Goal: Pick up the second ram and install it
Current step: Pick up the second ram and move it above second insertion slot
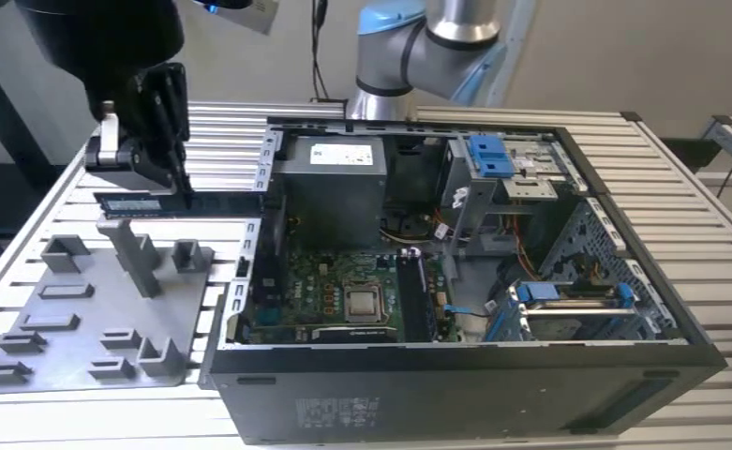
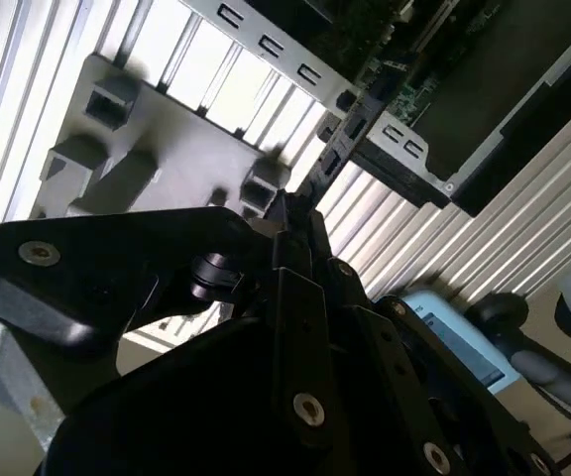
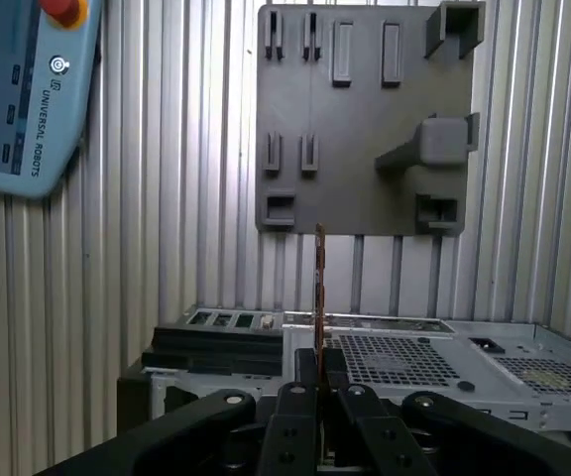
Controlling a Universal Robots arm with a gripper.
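Grip first: my gripper is clamped on the second ram, jaws pressed against its two flat faces near the middle of its length. In the exterior view I hold the stick lying level, long edge horizontal. One end sticks out toward the exterior view's left and the other reaches toward the wall of the open computer case. It sits over the far edge of the grey tray on the slatted metal table, outside the case and well apart from the motherboard down inside it. I cannot tell whether its lower edge touches anything. In the first wrist view the second ram shows edge-on as a thin line rising from between my gripper jaws, with the tray beyond it and a teach pendant lying off to one side on the table. In the second wrist view the second ram runs out from my gripper toward the rim of the computer case.
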